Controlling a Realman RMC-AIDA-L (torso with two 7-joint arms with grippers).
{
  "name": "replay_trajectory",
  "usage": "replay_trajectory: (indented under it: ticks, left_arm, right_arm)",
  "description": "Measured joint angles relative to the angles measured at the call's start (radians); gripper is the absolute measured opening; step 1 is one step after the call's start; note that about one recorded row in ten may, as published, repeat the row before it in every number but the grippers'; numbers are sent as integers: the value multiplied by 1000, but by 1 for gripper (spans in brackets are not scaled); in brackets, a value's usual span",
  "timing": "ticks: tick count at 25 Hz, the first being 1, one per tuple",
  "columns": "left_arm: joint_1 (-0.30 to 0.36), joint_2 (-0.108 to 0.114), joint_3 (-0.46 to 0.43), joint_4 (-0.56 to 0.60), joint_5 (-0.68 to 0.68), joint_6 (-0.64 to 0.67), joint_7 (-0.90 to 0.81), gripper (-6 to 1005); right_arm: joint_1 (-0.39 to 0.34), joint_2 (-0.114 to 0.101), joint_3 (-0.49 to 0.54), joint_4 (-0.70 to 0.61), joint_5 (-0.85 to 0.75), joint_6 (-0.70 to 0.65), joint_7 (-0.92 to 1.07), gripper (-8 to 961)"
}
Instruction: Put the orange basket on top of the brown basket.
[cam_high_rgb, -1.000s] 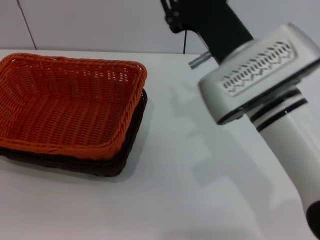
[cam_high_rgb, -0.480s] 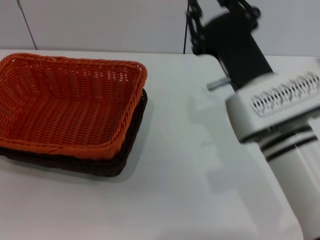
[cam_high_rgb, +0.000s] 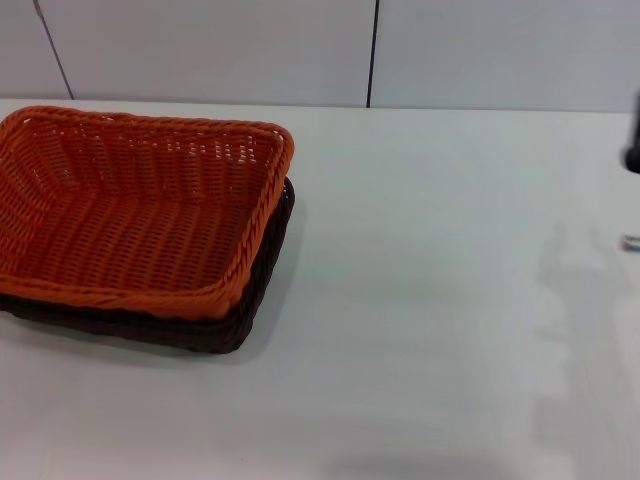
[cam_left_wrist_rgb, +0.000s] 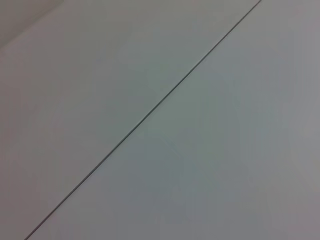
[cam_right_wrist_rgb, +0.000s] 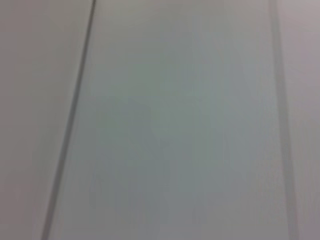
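Note:
The orange basket sits nested on top of the brown basket at the left of the white table in the head view. Only the dark rim and lower side of the brown basket show beneath it. A dark sliver of the right arm shows at the right edge of the head view; its gripper is out of view. The left gripper is out of view too. Both wrist views show only plain white panels with a thin dark seam.
The white table stretches right and forward of the baskets. A white panelled wall with a dark vertical seam stands behind the table.
The right arm has swung away to the right and out of the head view, leaving only a sliver at the edge. The baskets have not moved.

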Motion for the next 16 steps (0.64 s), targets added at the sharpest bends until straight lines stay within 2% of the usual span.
replay_trajectory:
  ticks: [4, 9, 10, 11, 12, 16]
  left_arm:
    - [-4, -7, -6, 4, 5, 6, 1, 712]
    - [-12, -15, -1, 5, 6, 25, -3, 712]
    - [-15, -15, 0, 5, 6, 27, -7, 712]
    - [-17, -16, 1, 7, 6, 28, -12, 712]
    - [-18, -16, 1, 7, 6, 29, -14, 712]
    - [-17, -20, 1, 7, 6, 31, -24, 712]
  right_arm:
    - [-32, -1, -18, -16, 6, -75, 2, 366]
    - [-67, -13, -9, 38, 63, -72, 7, 366]
    - [-71, -28, -7, 61, 84, -55, 28, 366]
    - [-71, -28, -7, 61, 84, -55, 28, 366]
    - [-71, -39, -7, 73, 86, -38, 39, 366]
    - [-71, -103, 3, 145, 91, 115, 78, 366]
